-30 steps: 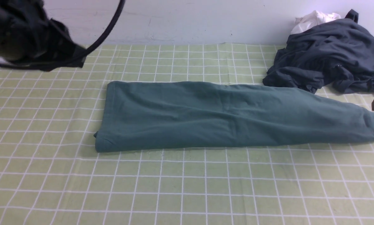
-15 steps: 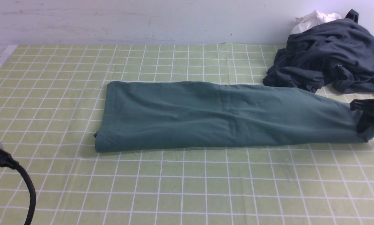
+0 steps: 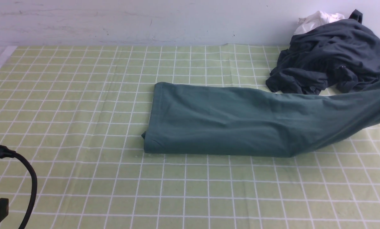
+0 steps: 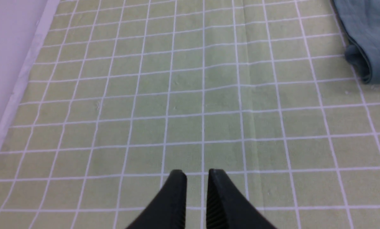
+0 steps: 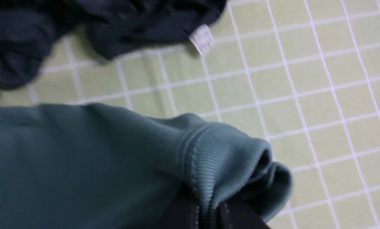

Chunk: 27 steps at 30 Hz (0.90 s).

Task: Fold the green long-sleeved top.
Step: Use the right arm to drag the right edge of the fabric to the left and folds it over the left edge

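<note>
Inspecting my right gripper (image 5: 209, 213) first: in the right wrist view its two dark fingers are closed tight on a ribbed edge of the green long-sleeved top (image 5: 82, 159), with the fabric bunched and pinched between them. This gripper lies outside the front view.

My left gripper (image 4: 196, 175) hangs over bare checked cloth at the near left of the bench (image 3: 82, 95). Its fingers are parted by only a narrow slit and hold nothing. It is well apart from the top, of which only the folded left corner (image 4: 368, 47) shows in the left wrist view.

The green long-sleeved top (image 3: 240, 124) lies as a long folded band across the middle and right of the bench. Its left end is flat on the cloth with a straight edge. Its right end lifts off the surface and runs out of the front view at the right edge.

A dark grey garment (image 3: 329, 57) is heaped at the far right, against the wall (image 3: 145, 22), just beyond the top. A small white label (image 5: 202, 39) shows at its edge. A white cloth (image 3: 317, 19) sits behind the heap. A black cable (image 3: 31, 184) loops at the near left corner.
</note>
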Tool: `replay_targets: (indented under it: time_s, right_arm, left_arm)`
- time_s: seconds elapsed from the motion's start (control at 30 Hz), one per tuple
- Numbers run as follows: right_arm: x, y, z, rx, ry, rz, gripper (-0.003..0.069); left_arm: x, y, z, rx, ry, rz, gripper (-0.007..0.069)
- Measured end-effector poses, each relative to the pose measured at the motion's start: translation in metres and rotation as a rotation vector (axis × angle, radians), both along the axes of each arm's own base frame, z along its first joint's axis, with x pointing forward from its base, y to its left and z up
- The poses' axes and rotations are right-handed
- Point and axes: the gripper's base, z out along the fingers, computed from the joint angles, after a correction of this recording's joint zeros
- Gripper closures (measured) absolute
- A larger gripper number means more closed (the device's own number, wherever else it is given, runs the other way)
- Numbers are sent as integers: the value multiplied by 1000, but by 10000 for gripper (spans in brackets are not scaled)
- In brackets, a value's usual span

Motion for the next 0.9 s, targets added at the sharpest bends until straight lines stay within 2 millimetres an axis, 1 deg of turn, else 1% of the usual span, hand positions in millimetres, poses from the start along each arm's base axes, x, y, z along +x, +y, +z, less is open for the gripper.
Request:
replay_targets:
  time_s: [0.03,0.1,0.13,0.17,0.2,0.23,0.3,0.33,0.37,0.4,0.43,0.47,0.5,0.53,0.57,0.63,0.67,0.7,0.73,0.77,0.83,0.87,0.9]
  right_arm:
    - [1,12,9,20,-22,24,648]
    - [7,53,27,73,-84,126,648]
    - [9,70,32,92,-103,170,648]
    - [11,94,36,116,-124,228,648]
    - [12,113,38,140,-139,274,648]
    - [14,138,37,160,-152,334,648]
    - [15,188,30,189,-164,454,648]
    - [15,203,27,197,-172,488,649]
    - [16,236,16,203,-169,566,649]
    - [17,259,6,210,-169,612,649]
    - [17,259,6,211,-175,612,649]
    - [18,294,-14,225,-171,671,649]
    - [18,310,-25,234,-158,693,649]
    - [19,331,-41,247,-151,718,649]
    - [19,340,-49,250,-144,730,646]
    - [23,367,-73,262,-120,760,631]
    - [26,375,-78,270,-120,768,617]
    - [30,387,-91,286,-106,775,582]
    - [32,392,-91,300,-113,776,564]
    - [36,399,-98,315,-105,778,518]
    - [41,405,-99,327,-107,784,438]
    - [42,408,-98,327,-94,791,383]
    - [43,408,-95,328,-98,793,375]
  left_arm:
    - [0,0,0,-2,-6,-3,535]
    - [1,-1,1,-4,-14,-7,535]
    - [1,-1,1,-5,-15,-6,535]
    - [1,-1,1,-6,-15,-6,535]
    - [1,-1,1,-7,-15,-5,535]
    - [1,-1,1,-8,-15,-5,535]
    - [1,-1,1,-10,-16,-4,535]
    - [1,-1,1,-10,-17,-4,535]
    - [1,-1,1,-12,-20,-5,535]
    - [1,-1,2,-12,-22,-6,535]
    - [1,-1,2,-12,-22,-6,535]
    - [1,-1,2,-14,-24,-6,535]
    - [1,-1,2,-15,-27,-7,535]
    - [2,-2,2,-16,-31,-10,535]
    - [2,-2,2,-16,-33,-10,535]
    - [2,-2,3,-18,-36,-12,535]
    - [2,-2,3,-18,-38,-13,535]
    - [2,-2,3,-19,-39,-13,535]
    - [2,-2,3,-19,-39,-13,535]
    - [2,-2,3,-21,-39,-11,535]
    - [2,-2,3,-25,-39,-9,535]
    - [2,-2,3,-26,-39,-8,535]
    - [2,-2,3,-27,-39,-7,535]
